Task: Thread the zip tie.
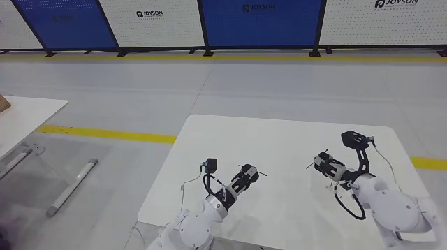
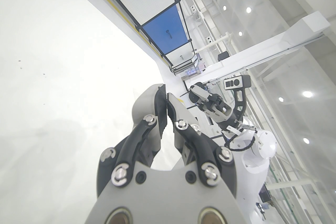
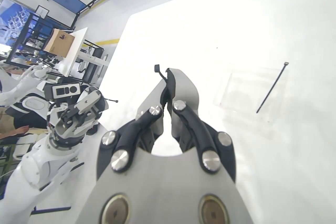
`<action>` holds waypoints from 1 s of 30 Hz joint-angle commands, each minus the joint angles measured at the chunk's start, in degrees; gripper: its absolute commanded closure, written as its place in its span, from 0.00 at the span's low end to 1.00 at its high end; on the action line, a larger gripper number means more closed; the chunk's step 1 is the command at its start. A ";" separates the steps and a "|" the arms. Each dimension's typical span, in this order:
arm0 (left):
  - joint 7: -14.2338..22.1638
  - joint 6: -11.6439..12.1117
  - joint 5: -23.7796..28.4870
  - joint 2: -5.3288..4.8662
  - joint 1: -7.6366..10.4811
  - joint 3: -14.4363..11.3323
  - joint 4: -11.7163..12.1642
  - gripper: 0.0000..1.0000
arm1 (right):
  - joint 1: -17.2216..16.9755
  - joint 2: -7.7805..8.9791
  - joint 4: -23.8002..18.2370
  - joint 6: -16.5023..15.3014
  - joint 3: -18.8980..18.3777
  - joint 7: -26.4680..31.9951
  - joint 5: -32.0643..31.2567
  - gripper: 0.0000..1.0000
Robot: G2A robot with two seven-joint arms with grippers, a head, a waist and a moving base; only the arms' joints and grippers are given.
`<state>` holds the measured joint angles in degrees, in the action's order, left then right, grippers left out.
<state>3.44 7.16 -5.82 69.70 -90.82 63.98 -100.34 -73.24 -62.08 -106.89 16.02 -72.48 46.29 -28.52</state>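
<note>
My right gripper (image 3: pixel 166 76) is shut on a thin black zip tie (image 3: pixel 159 70), whose small square head pokes out past the fingertips. It hovers over the right part of the white table (image 1: pixel 286 138), and the top view shows it too (image 1: pixel 321 161). Farther left, my left gripper (image 1: pixel 248 174) is shut on another thin black zip tie (image 3: pixel 113 100), which sticks out sideways from the fingers. In the left wrist view the pads of the left gripper (image 2: pixel 166 93) are pressed together. The two grippers are apart and face each other across the table's front half.
A loose black zip tie (image 3: pixel 273 87) lies flat on a clear plastic sheet (image 3: pixel 236 88) on the table. A second white table (image 1: pixel 28 117) with a cardboard box (image 3: pixel 59 42) stands to the left across a gap of floor. Pegboard panels (image 1: pixel 262 5) line the back.
</note>
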 commanded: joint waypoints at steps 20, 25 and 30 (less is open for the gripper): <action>0.00 0.00 0.00 0.00 0.00 0.00 0.00 1.00 | 0.00 0.00 0.00 0.00 0.00 0.00 0.00 1.00; 0.00 0.00 0.00 0.00 0.00 0.00 0.00 1.00 | -0.11 -0.02 0.02 -0.12 0.05 -0.28 0.04 1.00; 0.00 0.00 0.00 0.00 0.00 0.00 0.00 1.00 | -2.64 -0.82 -1.09 0.01 2.14 -10.94 0.46 1.00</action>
<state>3.44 7.16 -5.82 69.70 -90.82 63.98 -100.34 -75.32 -62.72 -107.74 15.78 -70.82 38.41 -28.33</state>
